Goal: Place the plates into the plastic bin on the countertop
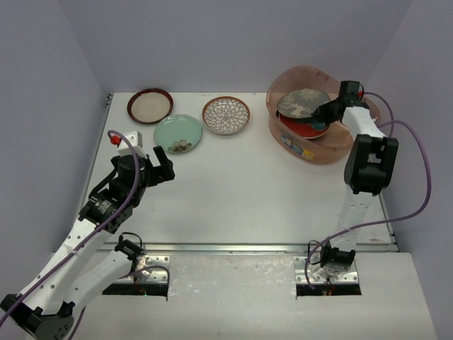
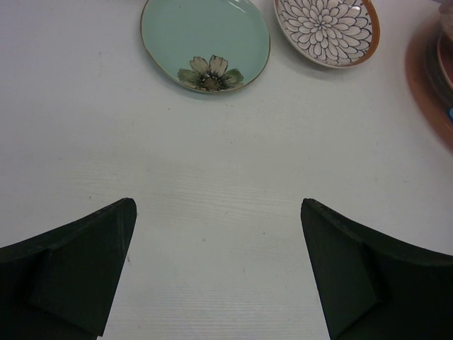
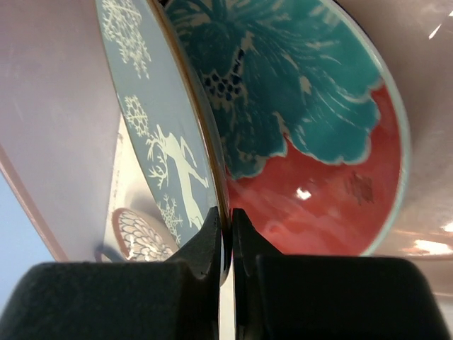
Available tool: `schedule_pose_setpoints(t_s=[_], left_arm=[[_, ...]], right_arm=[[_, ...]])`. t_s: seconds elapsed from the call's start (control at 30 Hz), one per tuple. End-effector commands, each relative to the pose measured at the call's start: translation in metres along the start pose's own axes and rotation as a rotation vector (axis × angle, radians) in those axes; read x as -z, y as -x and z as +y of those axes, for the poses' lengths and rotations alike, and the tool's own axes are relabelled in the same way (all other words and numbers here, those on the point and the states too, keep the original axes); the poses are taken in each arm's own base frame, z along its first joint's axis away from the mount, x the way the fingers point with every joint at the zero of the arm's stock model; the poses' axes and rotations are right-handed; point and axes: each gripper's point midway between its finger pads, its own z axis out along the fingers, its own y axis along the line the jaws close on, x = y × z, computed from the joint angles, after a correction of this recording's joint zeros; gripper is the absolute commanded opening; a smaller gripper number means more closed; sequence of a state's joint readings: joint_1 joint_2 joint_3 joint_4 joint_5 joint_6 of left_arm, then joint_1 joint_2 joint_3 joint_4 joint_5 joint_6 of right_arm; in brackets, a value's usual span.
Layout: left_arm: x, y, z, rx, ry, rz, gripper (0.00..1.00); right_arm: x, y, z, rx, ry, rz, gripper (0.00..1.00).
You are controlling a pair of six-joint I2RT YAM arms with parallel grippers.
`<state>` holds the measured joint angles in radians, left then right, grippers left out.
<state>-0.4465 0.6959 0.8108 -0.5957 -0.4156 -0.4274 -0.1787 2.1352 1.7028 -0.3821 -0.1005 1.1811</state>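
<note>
The pinkish plastic bin [image 1: 312,153] stands at the back right of the white countertop [image 1: 241,191]. My right gripper [image 1: 328,110] [image 3: 225,221] is inside it, shut on the rim of the grey deer plate [image 1: 303,103] [image 3: 152,120]. That plate sits tilted over the red-and-teal floral plate [image 1: 300,128] [image 3: 318,156]. On the countertop lie the mint green plate [image 1: 178,132] [image 2: 205,42], the brown lattice plate [image 1: 226,115] [image 2: 327,30] and the dark-rimmed cream plate [image 1: 150,105]. My left gripper [image 1: 164,161] [image 2: 218,212] hovers open just in front of the mint plate, holding nothing.
A metal rail [image 1: 248,248] runs along the countertop's front edge. Purple cables [image 1: 417,170] loop off the right arm beside the bin. Grey walls close in the left, back and right sides. The bin's edge [image 2: 427,78] shows at the right of the left wrist view.
</note>
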Motion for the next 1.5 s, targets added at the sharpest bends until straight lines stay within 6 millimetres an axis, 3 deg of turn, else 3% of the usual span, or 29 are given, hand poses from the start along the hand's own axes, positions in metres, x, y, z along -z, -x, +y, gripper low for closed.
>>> schedule_pose_setpoints(t_s=[0.0, 0.1, 0.2, 0.3, 0.4, 0.53, 0.63, 0.73, 0.83, 0.93, 1.03, 1.17, 1.2, 1.3, 1.37, 1.47], left_arm=[[0.000, 0.006, -0.005, 0.015, -0.015, -0.025, 1.00], [0.001, 0.006, -0.006, 0.014, -0.019, -0.026, 1.00], [0.001, 0.006, -0.006, 0.016, -0.022, -0.028, 1.00], [0.001, 0.006, -0.006, 0.014, -0.022, -0.028, 1.00], [0.001, 0.007, -0.007, 0.017, -0.024, -0.025, 1.00], [0.000, 0.008, -0.008, 0.029, -0.014, -0.020, 1.00], [-0.003, 0.006, -0.012, 0.043, -0.009, 0.013, 1.00], [-0.008, -0.002, -0.021, 0.054, -0.039, 0.056, 1.00], [-0.007, -0.002, -0.024, 0.063, -0.051, 0.065, 1.00], [-0.003, 0.001, -0.022, 0.070, -0.050, 0.051, 1.00], [-0.001, 0.005, -0.017, 0.074, -0.022, 0.034, 1.00], [-0.008, 0.008, -0.013, 0.108, 0.025, 0.017, 1.00], [-0.013, 0.011, -0.011, 0.130, 0.055, 0.006, 1.00], [-0.031, 0.015, -0.010, 0.176, 0.126, 0.023, 1.00], [-0.042, 0.033, -0.009, 0.240, 0.149, 0.012, 1.00], [-0.060, 0.059, 0.003, 0.365, 0.164, -0.030, 1.00]], right_arm=[[0.045, 0.023, 0.013, 0.061, 0.027, -0.125, 0.00], [0.048, 0.025, 0.001, 0.049, 0.013, -0.127, 0.00], [0.044, 0.020, -0.013, 0.049, -0.004, -0.103, 0.11], [0.036, 0.009, -0.020, 0.053, -0.010, -0.051, 0.34], [0.035, 0.005, -0.024, 0.050, -0.012, -0.033, 0.42], [0.040, 0.003, -0.016, 0.081, -0.003, -0.003, 0.66], [0.036, -0.003, 0.001, 0.127, 0.035, 0.085, 0.71], [0.013, -0.002, 0.010, 0.165, 0.010, 0.174, 0.72], [0.009, -0.008, 0.002, 0.158, -0.028, 0.214, 0.74], [0.023, -0.006, 0.012, 0.168, 0.025, 0.179, 0.76], [0.050, 0.002, 0.026, 0.182, 0.047, 0.126, 0.78], [0.095, 0.000, 0.070, 0.282, 0.161, 0.043, 0.79], [0.119, -0.001, 0.096, 0.339, 0.215, 0.002, 0.79], [0.168, -0.004, 0.137, 0.455, 0.284, -0.091, 0.81], [0.221, -0.012, 0.171, 0.567, 0.366, -0.192, 0.99], [0.271, -0.045, 0.177, 0.657, 0.479, -0.185, 0.99]])
